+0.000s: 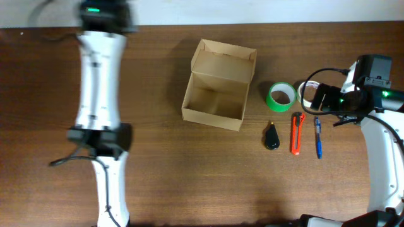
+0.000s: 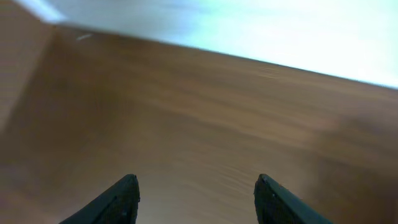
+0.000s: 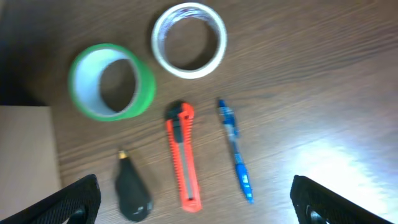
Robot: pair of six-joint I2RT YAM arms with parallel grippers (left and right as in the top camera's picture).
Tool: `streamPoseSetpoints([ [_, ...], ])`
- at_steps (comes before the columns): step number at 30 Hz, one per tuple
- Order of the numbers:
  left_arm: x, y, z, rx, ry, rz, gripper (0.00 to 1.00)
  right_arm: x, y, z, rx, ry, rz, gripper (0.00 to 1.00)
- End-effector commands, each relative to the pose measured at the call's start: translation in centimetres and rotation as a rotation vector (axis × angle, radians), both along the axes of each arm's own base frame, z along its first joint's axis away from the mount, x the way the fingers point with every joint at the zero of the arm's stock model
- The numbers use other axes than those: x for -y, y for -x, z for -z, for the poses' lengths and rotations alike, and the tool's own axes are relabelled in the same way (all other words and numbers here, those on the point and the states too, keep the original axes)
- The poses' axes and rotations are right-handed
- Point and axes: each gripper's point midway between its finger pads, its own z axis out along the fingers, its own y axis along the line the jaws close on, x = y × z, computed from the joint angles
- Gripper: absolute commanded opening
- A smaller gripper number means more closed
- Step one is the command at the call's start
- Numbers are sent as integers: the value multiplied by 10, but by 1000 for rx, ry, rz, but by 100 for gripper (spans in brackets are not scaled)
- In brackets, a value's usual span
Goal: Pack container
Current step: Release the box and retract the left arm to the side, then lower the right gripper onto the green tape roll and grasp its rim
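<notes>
Overhead first: the container (image 1: 214,88) sits open around the middle of the tabletop (image 1: 158,176), flap lid up at the far side, and I can't see anything inside it. Off to its right are a green tape roll (image 1: 280,96) and a clear tape roll (image 1: 303,94). Nearer the front edge there's a small black thing (image 1: 272,137), an orange box cutter (image 1: 297,133) and a blue pen (image 1: 317,137). The right arm (image 1: 385,139) reaches in over that pile, while the left arm (image 1: 98,82) is well apart on the other side.

Left wrist: the left claw (image 2: 199,199) is partly open with nothing in it, over blurry bare wood.

Right wrist: the right claw (image 3: 199,205) is wide open and empty, hanging above the pile, with a box corner at the left edge.

What worries me is how close together the cutter, pen and black thing lie. A wide claw coming down on one could easily shove its neighbour. The cardboard also looks light, so a bump while dropping something in might slide it, and the left arm is nowhere near enough to steady it.
</notes>
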Motion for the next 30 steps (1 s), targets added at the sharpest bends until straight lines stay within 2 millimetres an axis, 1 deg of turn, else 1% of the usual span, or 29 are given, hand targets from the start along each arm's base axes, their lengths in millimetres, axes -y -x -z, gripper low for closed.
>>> streamPoseSetpoints([
  [1,-72,16,-11,1,-4,-108,60,26,1,-8,0,106,56,99],
  [2,-94,21,-9,-5,2,-145,60,29,1,-9,0,105,65,99],
  [5,-148,38,-3,-21,29,-240,60,39,5,-6,-4,83,95,100],
  [6,-163,45,-1,-29,40,-267,61,40,5,-4,-9,65,99,97],
  [7,-173,51,2,-36,54,-286,63,42,7,-1,-24,53,100,93],
  [8,-183,57,5,-45,71,-302,64,44,8,3,-51,45,106,89],
  [9,-190,61,7,-51,84,-315,64,45,9,7,-79,35,107,87],
  [11,-204,71,10,-66,98,-344,68,44,5,16,-137,10,99,86],
  [13,-212,77,12,-74,100,-363,73,37,-6,23,-185,-38,62,86],
  [14,-214,78,12,-75,101,-368,78,35,-13,26,-209,-51,42,86],
  [15,-216,80,12,-78,102,-372,100,32,-22,28,-240,-66,25,86],
  [18,-215,80,13,-81,102,-372,100,20,-45,32,-277,-100,-28,86],
  [22,-215,80,13,-81,102,-372,100,-5,-76,32,-287,-104,-123,86],
  [25,-215,81,13,-85,103,-372,100,-39,-96,34,-277,-102,-237,86],
  [27,-215,81,13,-85,103,-372,100,-60,-102,38,-283,-91,-299,86],
  [30,-215,81,13,-85,103,-372,100,-88,-104,52,-315,-89,-364,84],
])
